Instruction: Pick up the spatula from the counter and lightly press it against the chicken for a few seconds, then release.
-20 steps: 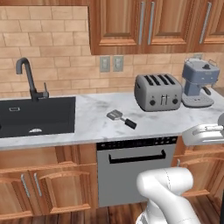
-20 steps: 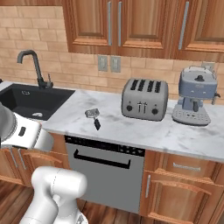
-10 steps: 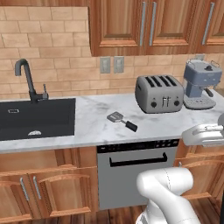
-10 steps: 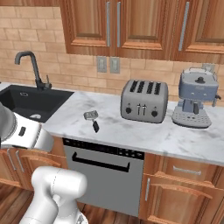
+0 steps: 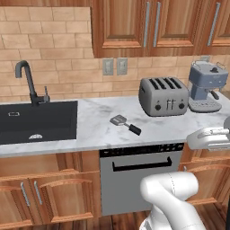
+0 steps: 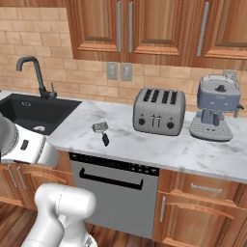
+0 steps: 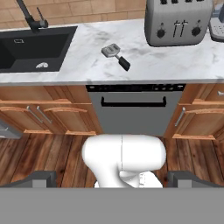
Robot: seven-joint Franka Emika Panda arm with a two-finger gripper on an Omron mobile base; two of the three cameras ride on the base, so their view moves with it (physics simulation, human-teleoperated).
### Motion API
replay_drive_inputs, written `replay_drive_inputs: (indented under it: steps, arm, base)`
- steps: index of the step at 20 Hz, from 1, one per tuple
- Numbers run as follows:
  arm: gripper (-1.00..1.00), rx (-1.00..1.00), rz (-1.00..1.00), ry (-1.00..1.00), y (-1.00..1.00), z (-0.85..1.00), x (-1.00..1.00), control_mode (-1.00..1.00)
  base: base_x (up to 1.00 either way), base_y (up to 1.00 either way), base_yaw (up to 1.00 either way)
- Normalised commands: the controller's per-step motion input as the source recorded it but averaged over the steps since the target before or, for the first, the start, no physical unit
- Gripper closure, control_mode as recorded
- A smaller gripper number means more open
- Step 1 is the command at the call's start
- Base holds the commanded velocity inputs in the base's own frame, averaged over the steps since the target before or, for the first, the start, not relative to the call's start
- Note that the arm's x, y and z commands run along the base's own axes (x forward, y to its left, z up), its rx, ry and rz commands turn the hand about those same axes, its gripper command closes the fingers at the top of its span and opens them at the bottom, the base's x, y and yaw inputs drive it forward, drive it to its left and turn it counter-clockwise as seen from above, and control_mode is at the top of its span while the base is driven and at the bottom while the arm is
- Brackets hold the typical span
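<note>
Spatula (image 7: 117, 57) lying flat on counter (image 7: 87, 41); prob. light, stiff; grab at black handle. Gripper (image 7: 113, 178) hanging w/ jaws wide apart, empty.

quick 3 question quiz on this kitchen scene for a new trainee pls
1. True or false: the spatula lies inside the sink.
2. Which stands nearest the spatula? A) toaster B) coffee machine C) faucet
3. Fill in: the spatula's dark handle points toward the ___ edge of the counter.

Key: 1 false, it lies on the counter beside the sink. 2 A. 3 front.
</note>
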Motion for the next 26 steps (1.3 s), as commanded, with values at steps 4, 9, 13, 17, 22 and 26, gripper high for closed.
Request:
replay_drive_inputs:
  steps: [4,9,13,17,22,26]
  arm:
    - [-1.00,0.00,0.00,0.00,0.00,0.00,0.01,-1.00]
    - [-1.00,0.00,0.00,0.00,0.00,0.00,0.01,-1.00]
    - [-1.00,0.00,0.00,0.00,0.00,0.00,0.00,-1.00]
    - [-1.00,0.00,0.02,0.00,0.00,0.00,0.00,-1.00]
    - [-1.00,0.00,0.03,-0.01,0.00,0.00,0.00,-1.00]
    - [-1.00,0.00,0.04,-0.01,0.00,0.00,0.02,-1.00]
  base:
    - [0.02,0.00,0.00]
    - [0.00,0.00,0.00]
    - [0.00,0.00,0.00]
    - [0.00,0.00,0.00]
    - [0.00,0.00,0.00]
    - [0.00,0.00,0.00]
